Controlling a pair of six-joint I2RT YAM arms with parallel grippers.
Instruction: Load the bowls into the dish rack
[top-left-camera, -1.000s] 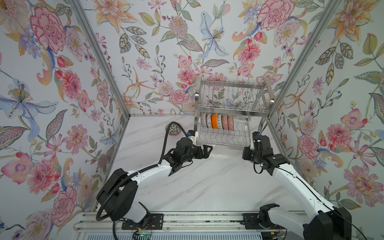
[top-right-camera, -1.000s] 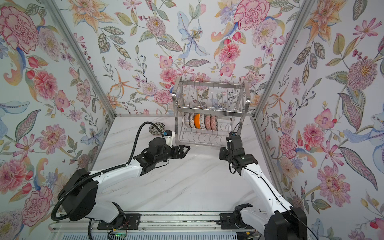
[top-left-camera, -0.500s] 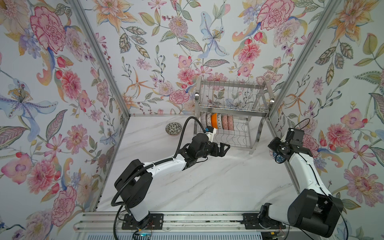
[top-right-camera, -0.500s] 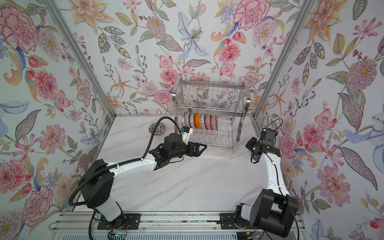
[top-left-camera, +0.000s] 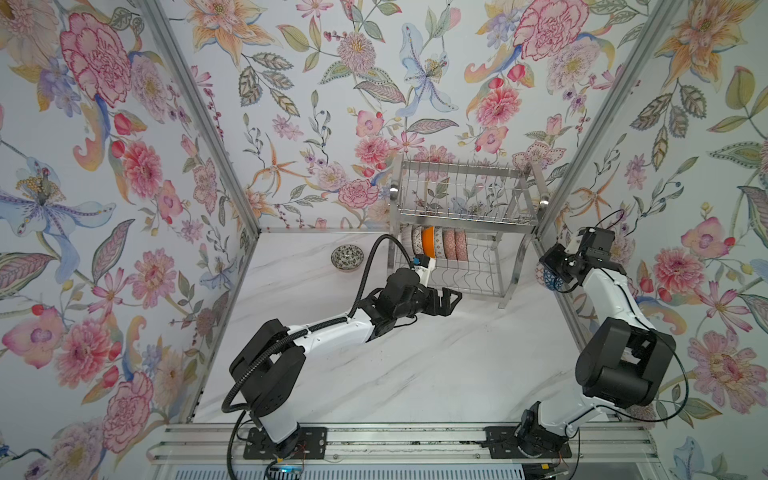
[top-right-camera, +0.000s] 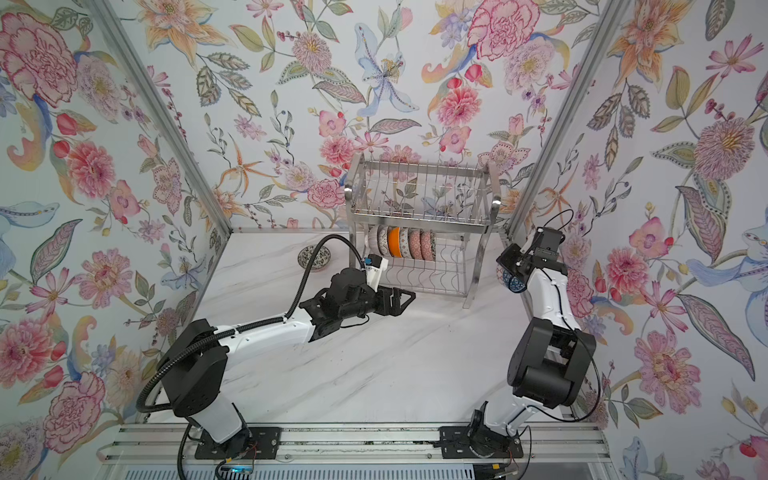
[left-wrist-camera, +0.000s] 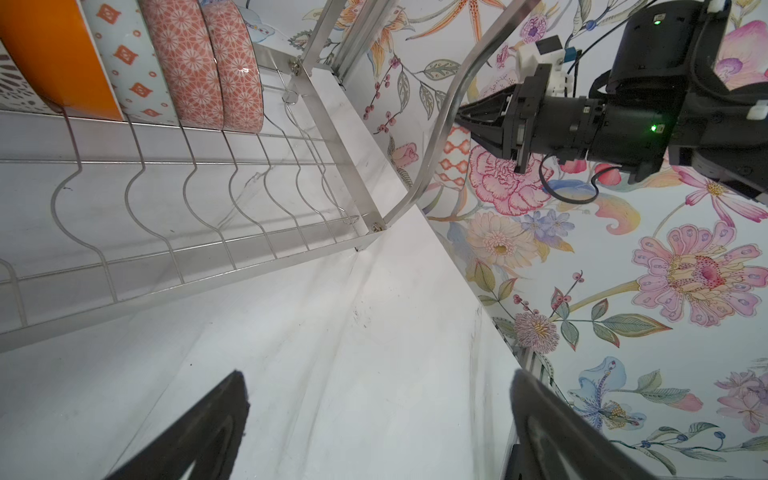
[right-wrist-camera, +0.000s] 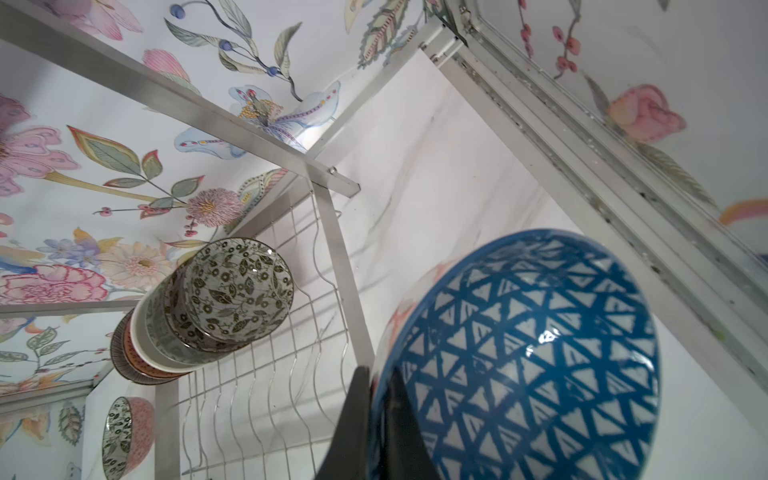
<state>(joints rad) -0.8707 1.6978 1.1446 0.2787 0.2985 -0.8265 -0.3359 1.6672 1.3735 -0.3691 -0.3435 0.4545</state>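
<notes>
Six bowls (top-left-camera: 434, 249) racked; right gripper (right-wrist-camera: 377, 374), pinching the blue bowl (right-wrist-camera: 540, 353), swung out beside the dish rack (top-left-camera: 461, 216); left gripper (top-left-camera: 451, 300) spread over open tabletop (top-left-camera: 415, 365).

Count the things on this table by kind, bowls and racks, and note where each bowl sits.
Dish rack: 1
Bowls: 8 (6 standing in its lower tier, 1 black-and-white bowl on the table, 1 blue bowl held in the right gripper)
Total: 9
</notes>
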